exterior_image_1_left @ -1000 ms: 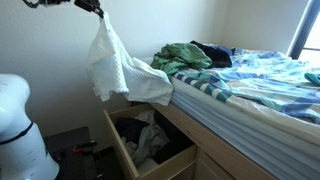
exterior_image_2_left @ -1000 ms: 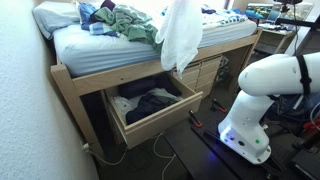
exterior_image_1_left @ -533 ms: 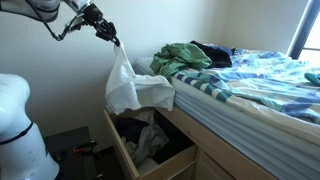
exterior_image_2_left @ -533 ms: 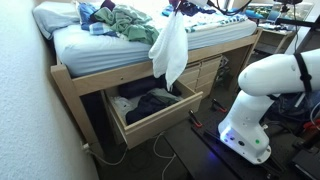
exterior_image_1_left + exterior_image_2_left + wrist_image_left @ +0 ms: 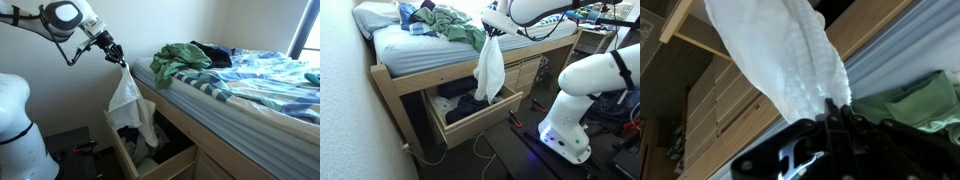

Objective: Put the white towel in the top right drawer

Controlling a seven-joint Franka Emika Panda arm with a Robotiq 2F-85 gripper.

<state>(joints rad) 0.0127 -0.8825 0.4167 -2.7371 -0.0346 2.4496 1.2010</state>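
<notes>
The white towel [image 5: 128, 100] hangs from my gripper [image 5: 119, 60] over the open wooden drawer [image 5: 122, 158] under the bed. Its lower end reaches the drawer's opening. It also shows in an exterior view [image 5: 490, 70], hanging from the gripper [image 5: 494, 33] above the drawer [image 5: 480, 112]. In the wrist view the towel [image 5: 780, 55] spreads away from the shut fingers [image 5: 836, 108]. The gripper is shut on the towel's top.
The drawer holds dark and light clothes [image 5: 470, 102]. The bed [image 5: 250, 90] has a striped blue sheet and a heap of green and dark clothes [image 5: 185, 55]. More drawers [image 5: 530, 70] lie along the bed frame. The robot's white base [image 5: 575, 100] stands on a black table top.
The gripper has come down and moved towards the drawer with the towel. The towel now hangs lower, with its end at the drawer opening, clear of the mattress edge.
</notes>
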